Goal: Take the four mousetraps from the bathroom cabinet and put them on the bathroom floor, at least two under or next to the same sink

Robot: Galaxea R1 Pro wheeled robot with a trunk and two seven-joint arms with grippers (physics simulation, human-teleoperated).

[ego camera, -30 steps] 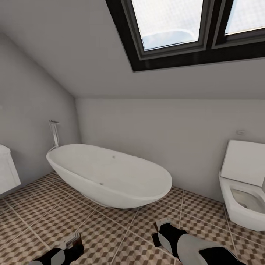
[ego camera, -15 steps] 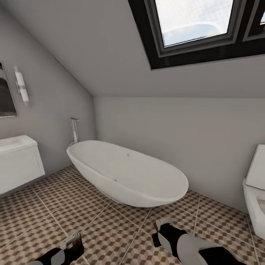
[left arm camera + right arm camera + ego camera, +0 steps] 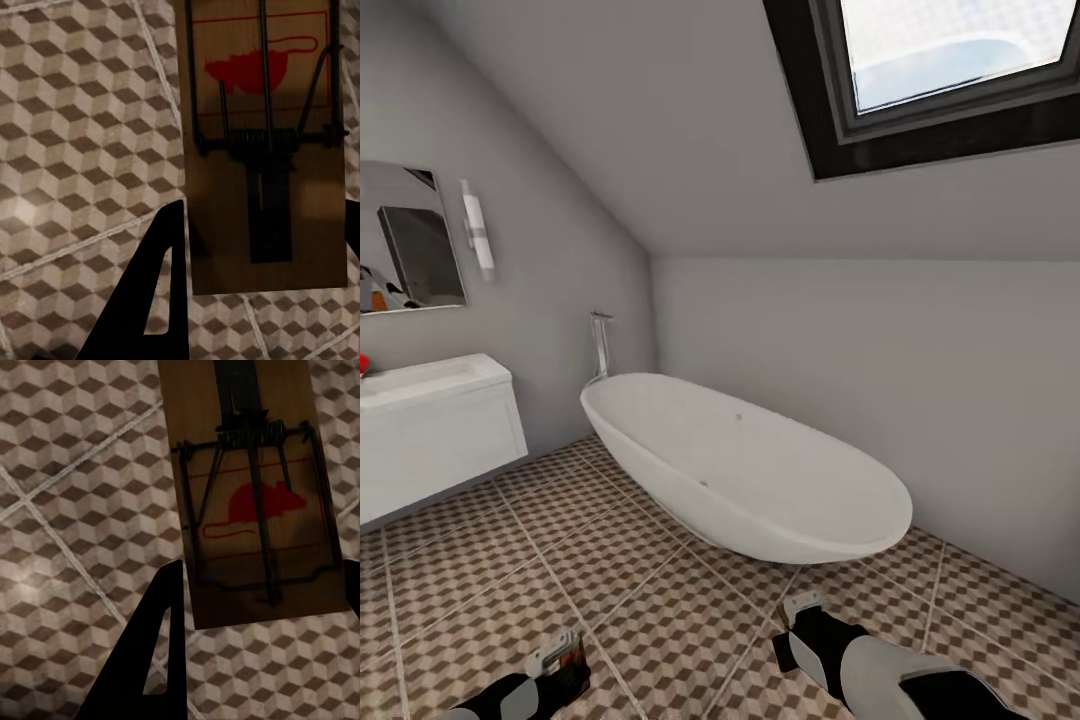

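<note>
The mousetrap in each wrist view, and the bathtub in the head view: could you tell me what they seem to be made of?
Left gripper's mousetrap: seemingly a flat wooden board, matte tan, with dark wire spring and bar, likely metal, and a red printed mouse. Right gripper's mousetrap: same look. Bathtub: smooth glossy white, perhaps ceramic or acrylic; the render leaves it open.

Both arms are showing glossy black joints and pale grey shells; the left claw (image 3: 565, 655) and right claw (image 3: 800, 610) are ending in flat black triangular fingers (image 3: 154, 300).
</note>
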